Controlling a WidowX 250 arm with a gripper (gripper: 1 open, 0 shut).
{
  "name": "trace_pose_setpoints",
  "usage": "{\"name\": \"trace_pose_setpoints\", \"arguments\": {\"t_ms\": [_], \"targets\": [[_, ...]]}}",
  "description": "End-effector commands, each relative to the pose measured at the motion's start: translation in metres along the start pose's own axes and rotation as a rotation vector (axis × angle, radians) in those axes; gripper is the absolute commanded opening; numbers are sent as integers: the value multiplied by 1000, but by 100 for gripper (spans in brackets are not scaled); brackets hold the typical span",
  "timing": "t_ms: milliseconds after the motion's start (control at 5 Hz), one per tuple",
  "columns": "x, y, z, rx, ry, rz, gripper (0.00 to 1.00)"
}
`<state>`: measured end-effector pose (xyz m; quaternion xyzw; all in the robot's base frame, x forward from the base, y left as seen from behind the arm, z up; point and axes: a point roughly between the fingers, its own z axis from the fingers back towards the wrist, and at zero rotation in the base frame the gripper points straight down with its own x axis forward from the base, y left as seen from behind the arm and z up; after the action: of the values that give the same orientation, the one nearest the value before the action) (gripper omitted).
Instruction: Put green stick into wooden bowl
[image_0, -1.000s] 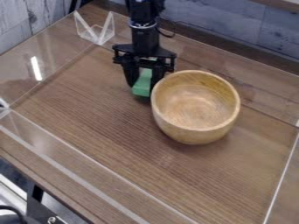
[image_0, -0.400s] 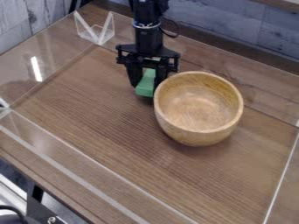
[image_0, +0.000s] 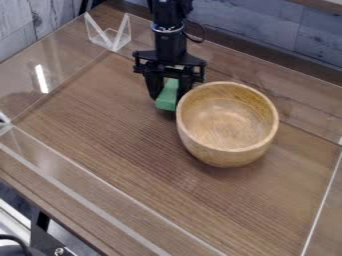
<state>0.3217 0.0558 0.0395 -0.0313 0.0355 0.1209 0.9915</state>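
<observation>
Your black gripper is clamped on the stick, beside the bowl.
Dark wood-grain table (image_0: 120, 140); round light-tan wooden bowl (image_0: 227, 122) sits right of centre, empty. Black gripper (image_0: 166, 92) points straight down at the bowl's 10 o'clock, fingers pinched onto the small flat bright-green stick (image_0: 167, 97), just beside the rim.

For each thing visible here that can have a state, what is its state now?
gripper: pointing down, shut on the green stick.
green stick: held between the fingers, beside the bowl's left rim, not inside it.
wooden bowl: upright on the table, empty.
</observation>
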Motion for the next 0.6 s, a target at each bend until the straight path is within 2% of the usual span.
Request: {"name": "trace_pose_setpoints", "arguments": {"t_ms": [0, 200, 400], "targets": [[11, -7, 21, -6, -76, -17, 0], [11, -7, 20, -8, -75, -16, 0], [8, -15, 27, -20, -73, -16, 0]]}}
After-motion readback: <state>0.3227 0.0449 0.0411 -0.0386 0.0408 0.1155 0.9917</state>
